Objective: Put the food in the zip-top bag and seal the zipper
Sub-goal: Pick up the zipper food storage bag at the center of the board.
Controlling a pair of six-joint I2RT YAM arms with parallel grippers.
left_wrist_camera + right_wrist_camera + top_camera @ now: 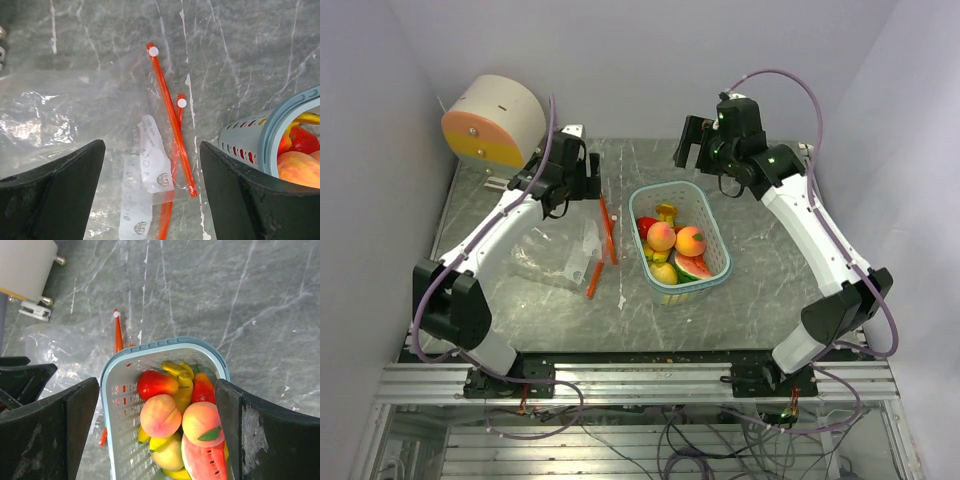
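The toy food lies piled in a pale blue latticed basket [721, 252] at the table's middle: two peaches [160, 415], a red piece [156, 383], a banana [179, 371], a watermelon slice [205, 460]. The clear zip-top bag [582, 250] with an orange zipper [172, 147] lies flat left of the basket. My left gripper [578, 178] is open and empty above the bag's far end. My right gripper [698, 150] is open and empty above the basket's far end. The basket's rim also shows at the right of the left wrist view [272, 136].
A white and orange drum-shaped object [495, 121] stands at the back left corner. The grey marbled table [780, 255] is walled in by pale panels on three sides.
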